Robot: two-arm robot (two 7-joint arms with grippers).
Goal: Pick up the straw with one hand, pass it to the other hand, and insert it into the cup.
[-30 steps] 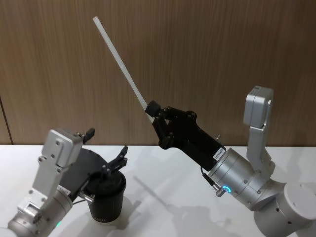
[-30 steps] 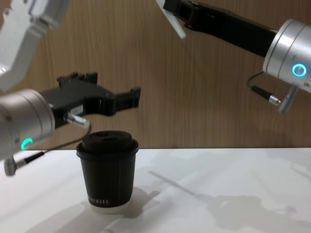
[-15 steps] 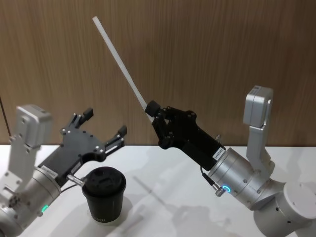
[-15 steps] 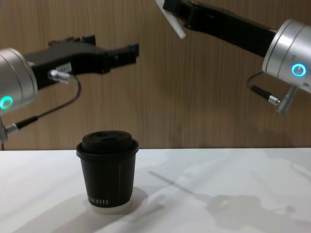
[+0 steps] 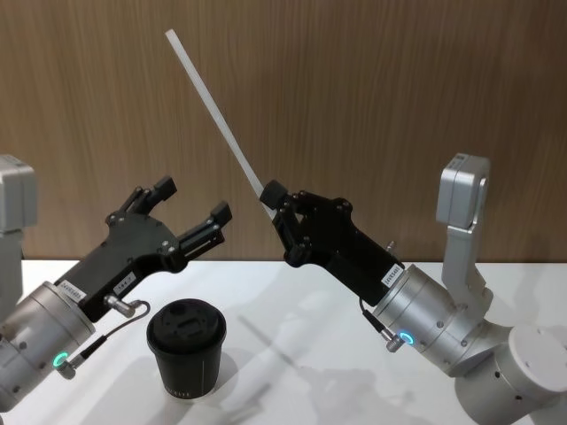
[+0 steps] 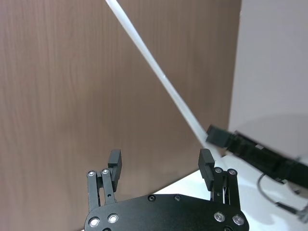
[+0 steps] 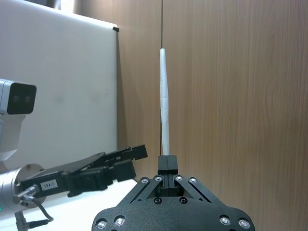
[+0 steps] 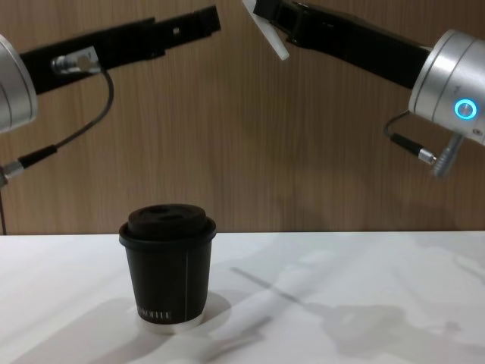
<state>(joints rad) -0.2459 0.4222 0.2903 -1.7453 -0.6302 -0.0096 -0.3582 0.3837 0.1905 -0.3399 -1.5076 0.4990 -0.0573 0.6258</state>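
Head view: your right gripper (image 5: pixel 270 197) is clamped on the straw (image 5: pixel 217 115) at its lower end, and the straw slants up toward 11 o'clock. Your left gripper (image 5: pixel 190 202) hangs at 9 o'clock of that grip, jaws wide, holding nothing. The cup (image 5: pixel 186 350) stands lidded on the table (image 5: pixel 301 354) at 7 o'clock, below the left fingers.

Left wrist: you see both fingers well apart, with the straw beyond them.

Right wrist: straw pinched between closed fingers.

Chest: cup at 7 o'clock, both grippers high, near 12.
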